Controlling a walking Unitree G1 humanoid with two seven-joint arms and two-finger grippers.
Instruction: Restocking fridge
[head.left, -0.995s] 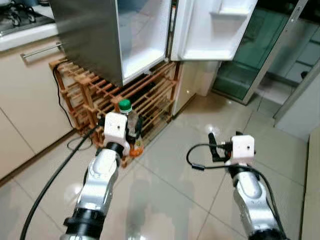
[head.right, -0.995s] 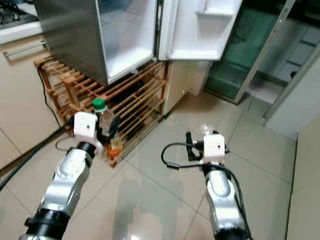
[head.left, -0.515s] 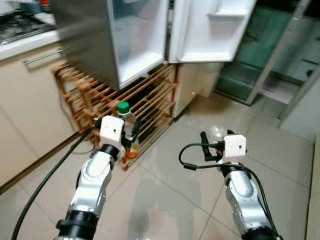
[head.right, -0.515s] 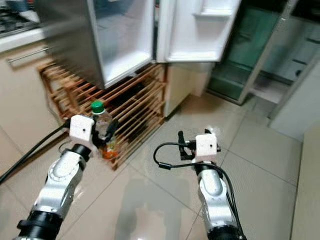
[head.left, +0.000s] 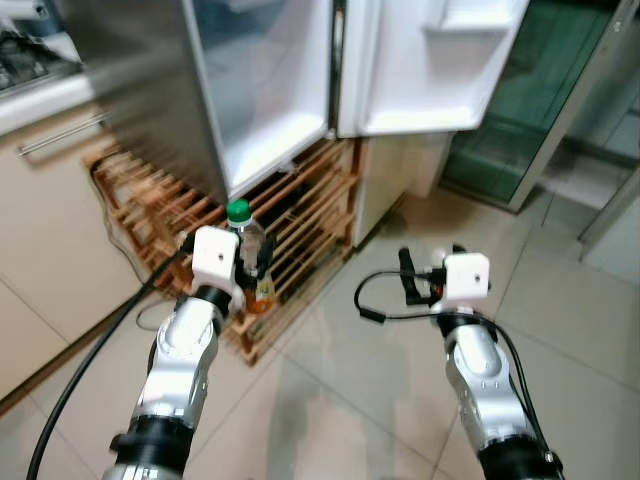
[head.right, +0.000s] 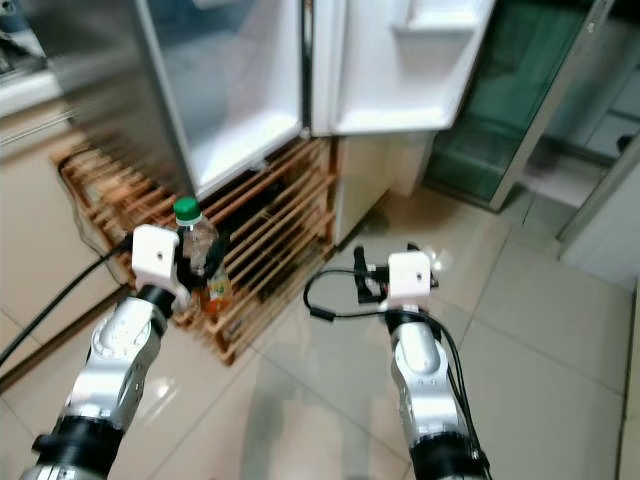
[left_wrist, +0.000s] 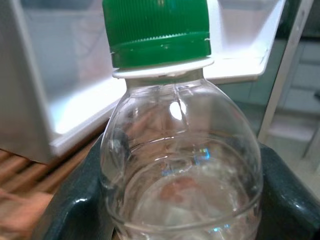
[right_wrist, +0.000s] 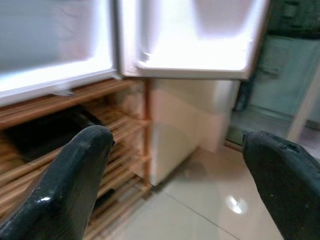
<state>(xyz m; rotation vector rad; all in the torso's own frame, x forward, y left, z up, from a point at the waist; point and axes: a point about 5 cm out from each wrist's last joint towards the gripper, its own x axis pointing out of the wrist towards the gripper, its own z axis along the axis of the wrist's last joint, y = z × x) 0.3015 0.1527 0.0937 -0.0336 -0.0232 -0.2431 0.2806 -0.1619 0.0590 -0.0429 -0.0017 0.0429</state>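
Two silver jointed arms, black collars showing near elbows. White boxy wrist modules. Black cable looping at right gripper (head.left: 405, 283); thick black cable trailing beside left arm.

— What is seen between the black fingers (left_wrist: 70, 210)?

— A clear bottle (left_wrist: 180, 185) with a green cap (left_wrist: 157, 30) is gripped upright — the open fridge (left_wrist: 75, 100) and wooden rack (left_wrist: 20, 175) are seen behind.
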